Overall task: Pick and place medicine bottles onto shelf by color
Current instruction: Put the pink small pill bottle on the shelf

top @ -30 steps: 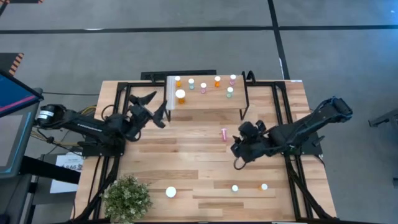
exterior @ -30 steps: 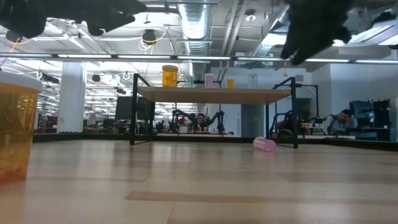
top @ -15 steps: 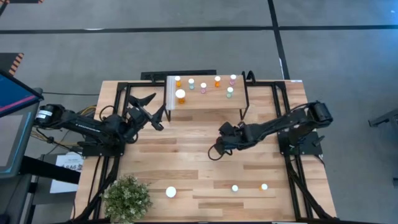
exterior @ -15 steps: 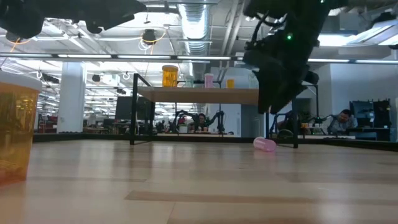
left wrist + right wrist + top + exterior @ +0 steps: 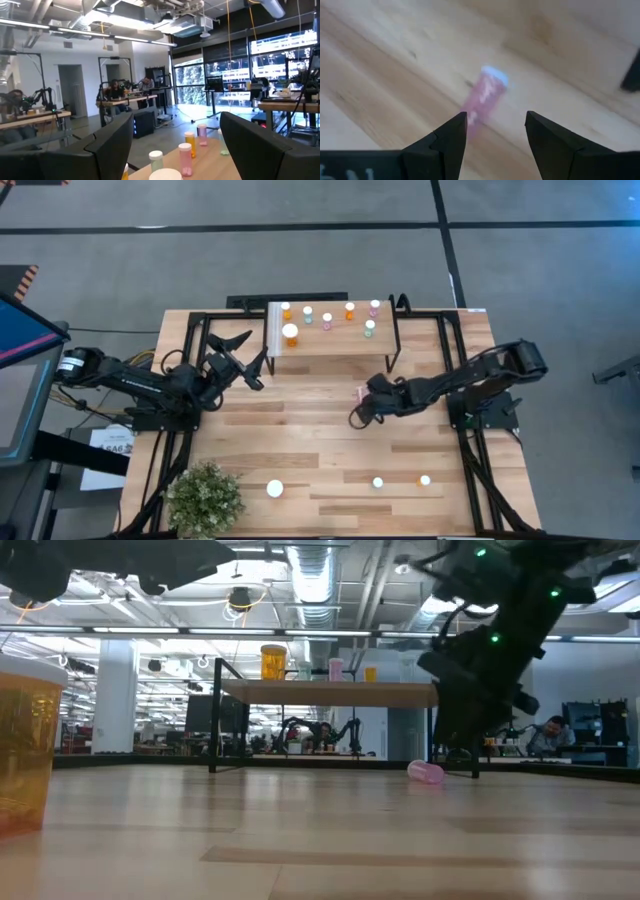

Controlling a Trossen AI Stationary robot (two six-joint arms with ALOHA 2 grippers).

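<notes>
A pink medicine bottle point(image 5: 485, 95) with a white cap lies on its side on the table point(image 5: 300, 430), in front of the shelf point(image 5: 330, 340); the low view shows the same bottle point(image 5: 425, 772). My right gripper point(image 5: 495, 125) is open just above it, with a finger standing on either side of its lower end, not touching. My left gripper point(image 5: 187, 145) is open and hovers at the shelf's left end point(image 5: 240, 352). Several small bottles and a larger orange one point(image 5: 290, 333) stand upright on the shelf.
At the table's near edge stand a large white-capped orange bottle point(image 5: 275, 489), a small green one point(image 5: 378, 482) and a small orange one point(image 5: 425, 480). A potted plant point(image 5: 205, 500) fills the near left corner. The shelf's black legs point(image 5: 392, 350) stand close to my right gripper.
My right gripper has swung a little left toward the centre, then come back right. It has also come down and now hangs over the lying pink bottle. The bottle has not moved.
</notes>
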